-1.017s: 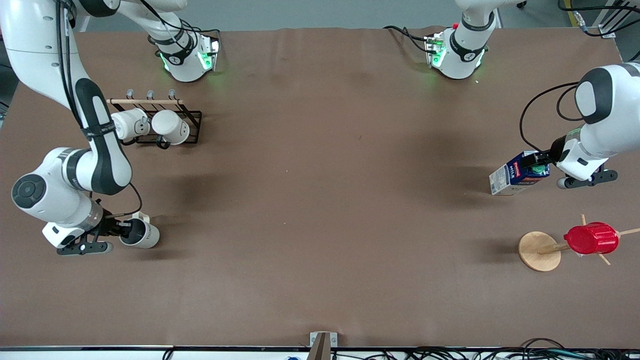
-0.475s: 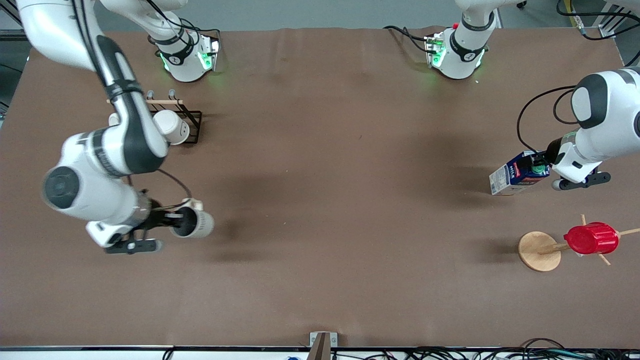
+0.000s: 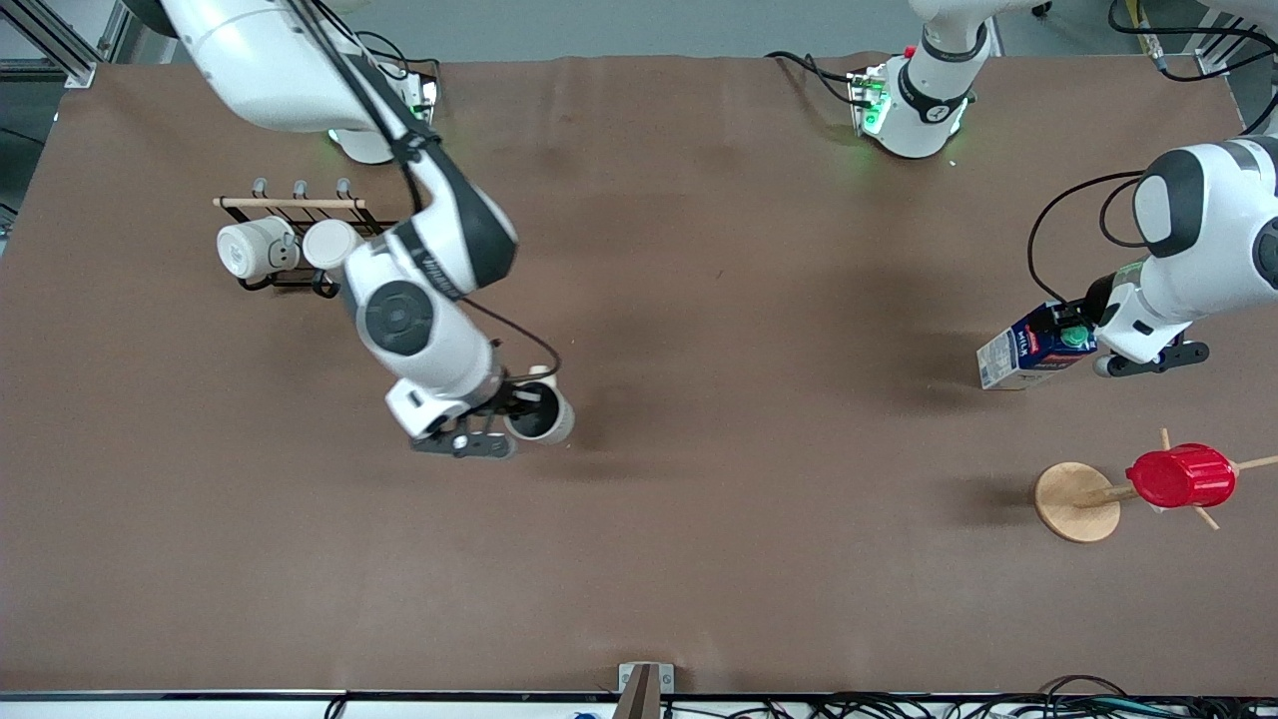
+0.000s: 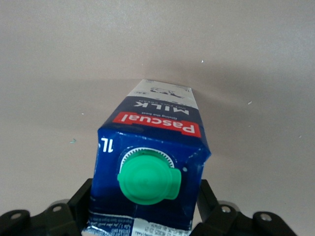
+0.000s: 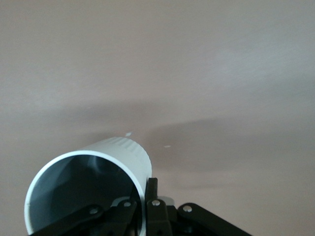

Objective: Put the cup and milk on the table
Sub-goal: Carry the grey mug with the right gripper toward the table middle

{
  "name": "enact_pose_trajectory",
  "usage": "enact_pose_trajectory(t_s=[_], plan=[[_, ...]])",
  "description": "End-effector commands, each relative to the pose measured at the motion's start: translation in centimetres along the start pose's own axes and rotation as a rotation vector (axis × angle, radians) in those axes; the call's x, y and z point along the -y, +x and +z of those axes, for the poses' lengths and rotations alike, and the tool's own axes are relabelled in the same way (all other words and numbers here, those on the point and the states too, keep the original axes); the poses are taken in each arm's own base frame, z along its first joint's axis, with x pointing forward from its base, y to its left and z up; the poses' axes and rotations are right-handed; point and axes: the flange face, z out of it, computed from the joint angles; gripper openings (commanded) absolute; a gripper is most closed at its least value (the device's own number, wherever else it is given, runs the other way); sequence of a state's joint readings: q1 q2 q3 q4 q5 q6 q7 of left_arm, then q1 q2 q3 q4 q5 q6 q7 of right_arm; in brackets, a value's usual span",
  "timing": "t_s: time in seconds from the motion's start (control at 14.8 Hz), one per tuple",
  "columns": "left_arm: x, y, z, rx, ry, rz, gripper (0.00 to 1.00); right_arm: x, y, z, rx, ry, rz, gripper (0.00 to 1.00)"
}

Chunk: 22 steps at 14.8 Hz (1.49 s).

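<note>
The right gripper (image 3: pixel 514 417) is clamped on the rim of the cup (image 3: pixel 540 411), one finger inside the grey hollow and one outside, and carries it in the air over the middle of the table (image 3: pixel 699 559), well away from every edge. The cup's mouth faces up toward the gripper, but it is not yet on the surface.

At the left arm's end of the table, the milk (image 3: pixel 1038 346) stands upright with its green cap (image 4: pixel 147 177) toward the left gripper (image 3: pixel 1083 335), whose black fingers (image 4: pixel 78 206) sit on either side of the carton's top. Whether they are pressing it or just short of contact I cannot tell.

The step in hand looks like the carry: cup on its way to a spot, milk being taken hold of. Next, the cup likely needs lowering onto the bare surface before release, and the carton needs a firm pinch before lifting.
</note>
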State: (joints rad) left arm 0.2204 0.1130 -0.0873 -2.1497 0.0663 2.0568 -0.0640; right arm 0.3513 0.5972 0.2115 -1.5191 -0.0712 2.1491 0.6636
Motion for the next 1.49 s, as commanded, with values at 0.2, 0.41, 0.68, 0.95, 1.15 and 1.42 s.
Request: enact_pose_trajectory(t_s=[0.2, 0.41, 0.68, 0.95, 1.15, 1.42], plan=[[0.2, 0.0, -0.9, -0.014, 0.019, 0.014, 0.84, 6.5, -3.4, 3.7, -0.078, -0.03, 0.017, 0.0], [0.3, 0.0, -0.9, -0.015, 0.019, 0.012, 0.71, 7.9, -4.7, 5.1, -0.082, -0.046, 0.001, 0.0], [0.3, 0.0, -0.9, -0.015, 0.019, 0.012, 0.65, 10.2, -6.7, 7.1, -0.101, -0.036, -0.046, 0.01], [-0.2, 0.3, -2.4, -0.046, 0.02, 0.019, 0.65, 10.3, -6.9, 8.0, -0.119, -0.049, -0.02, 0.25], [-2.9, 0.8, -5.3, -0.071, 0.025, 0.044, 0.65, 9.7, -6.3, 7.3, -0.114, -0.051, -0.001, 0.79], [-10.1, 0.6, -9.1, -0.1, 0.024, 0.119, 0.65, 5.9, -2.8, 0.4, -0.142, -0.056, 0.069, 1.0]])
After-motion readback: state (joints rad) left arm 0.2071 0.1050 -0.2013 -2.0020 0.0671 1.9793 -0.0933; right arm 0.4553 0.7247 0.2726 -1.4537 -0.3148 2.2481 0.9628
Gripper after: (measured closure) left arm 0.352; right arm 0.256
